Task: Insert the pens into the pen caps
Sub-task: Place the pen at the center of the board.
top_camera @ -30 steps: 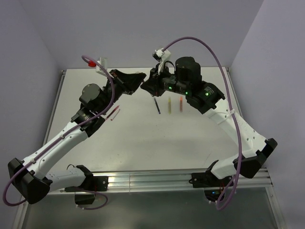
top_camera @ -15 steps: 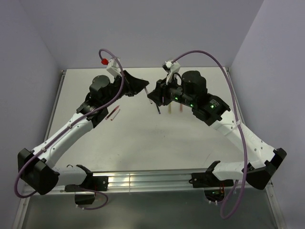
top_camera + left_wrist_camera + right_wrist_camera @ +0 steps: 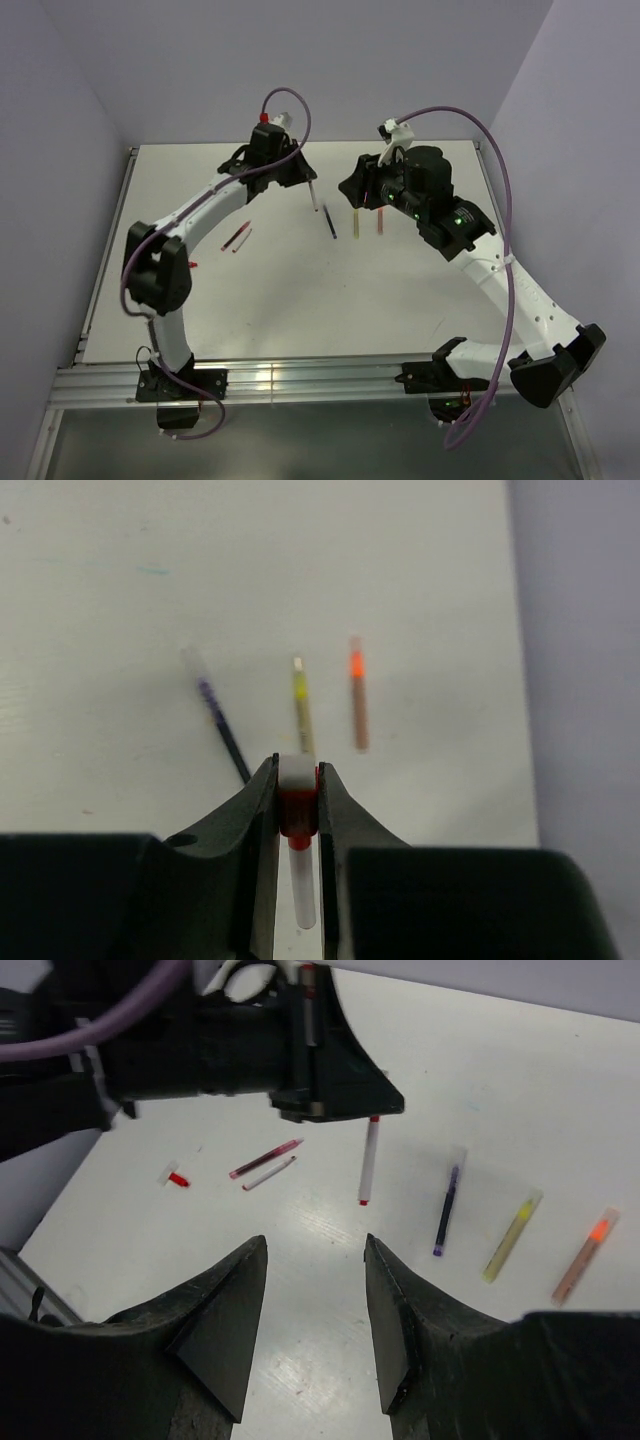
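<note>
Between left gripper jaws, clamped pen, perhaps capped

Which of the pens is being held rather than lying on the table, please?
The white pen with the red tip, gripped by the left fingers; the other pens all lie flat.

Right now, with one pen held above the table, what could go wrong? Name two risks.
1. The left fingers pinch the white pen near one end, so it could tilt or slip.
2. The dark blue pen, yellow pen and orange pen lie loose nearby; a low sweep might scatter them.
</note>
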Available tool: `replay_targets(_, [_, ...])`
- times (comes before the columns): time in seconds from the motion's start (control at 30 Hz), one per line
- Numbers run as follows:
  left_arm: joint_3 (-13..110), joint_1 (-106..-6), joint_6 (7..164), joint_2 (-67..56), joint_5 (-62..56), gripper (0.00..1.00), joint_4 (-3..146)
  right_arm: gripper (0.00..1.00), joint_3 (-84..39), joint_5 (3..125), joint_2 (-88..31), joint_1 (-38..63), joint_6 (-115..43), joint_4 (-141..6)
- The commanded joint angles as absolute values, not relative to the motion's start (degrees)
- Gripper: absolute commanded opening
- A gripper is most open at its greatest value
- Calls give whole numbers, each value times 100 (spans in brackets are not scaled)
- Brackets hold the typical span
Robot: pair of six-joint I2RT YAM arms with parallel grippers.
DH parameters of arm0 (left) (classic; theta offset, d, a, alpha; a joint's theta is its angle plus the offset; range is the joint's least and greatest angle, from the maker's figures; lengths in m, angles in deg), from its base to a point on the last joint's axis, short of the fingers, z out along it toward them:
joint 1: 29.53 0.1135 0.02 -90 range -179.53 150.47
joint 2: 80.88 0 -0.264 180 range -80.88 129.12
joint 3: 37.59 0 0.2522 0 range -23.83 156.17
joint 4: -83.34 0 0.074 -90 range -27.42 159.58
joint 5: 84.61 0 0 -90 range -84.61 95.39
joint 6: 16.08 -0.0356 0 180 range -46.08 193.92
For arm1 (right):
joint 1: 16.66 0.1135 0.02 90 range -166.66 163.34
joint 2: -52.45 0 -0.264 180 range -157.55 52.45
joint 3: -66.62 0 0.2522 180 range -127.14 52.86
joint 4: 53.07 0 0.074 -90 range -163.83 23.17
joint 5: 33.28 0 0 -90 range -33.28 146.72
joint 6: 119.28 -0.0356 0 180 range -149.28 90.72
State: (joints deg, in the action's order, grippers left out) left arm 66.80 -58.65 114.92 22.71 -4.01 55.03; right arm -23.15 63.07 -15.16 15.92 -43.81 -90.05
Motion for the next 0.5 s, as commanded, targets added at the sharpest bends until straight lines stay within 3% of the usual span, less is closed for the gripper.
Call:
replay_targets(0.0, [7564,-5853,11022,3272,178,0,4332,52,-2334,6164,-1522,1534,-4519,-8845])
replay_targets(0.2, [8348,-5871,11005,4417,548,1,3856,52,-2343,6173,-1531,1507,-4501,-8863])
replay_targets(0.47, [8375,-6020,11022,4902,987,6,3706,52,-2370,6243,-1601,1498,-4510,-8863])
